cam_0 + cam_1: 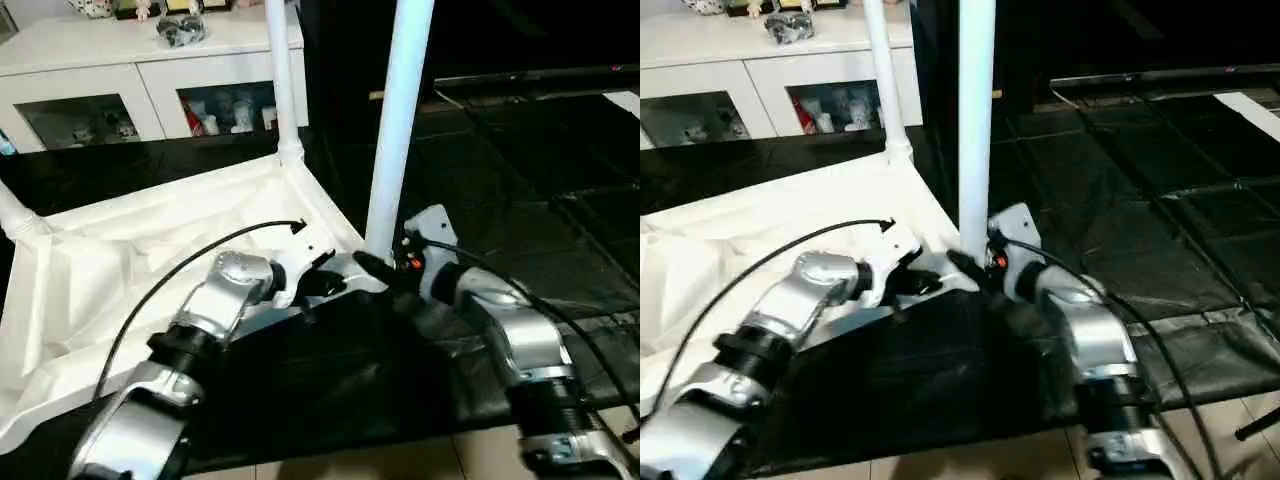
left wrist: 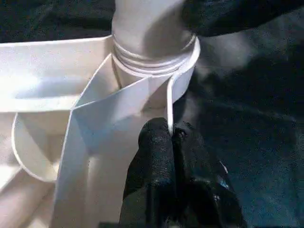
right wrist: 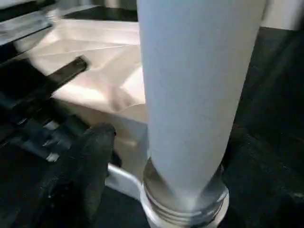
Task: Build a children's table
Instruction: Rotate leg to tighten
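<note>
Nearest, two silver forearms reach forward over black floor mats (image 1: pixel 560 220). The left gripper (image 2: pixel 172 135) has its jaws pressed together on the thin rim of the table top (image 1: pixel 120 260), which lies upside down on the mats, just beside the near corner socket (image 2: pixel 156 66). The right gripper (image 1: pixel 385 272) is at the base of the upright leg (image 1: pixel 398 120) standing in that socket — the right wrist view shows one black finger beside the leg, and I cannot tell whether the jaws grip it. The left wrist view shows the leg's threaded end seated in the socket. Farther back a second leg (image 1: pixel 282 75) stands upright, partly crossing a white cabinet (image 1: pixel 100 80) behind it.
</note>
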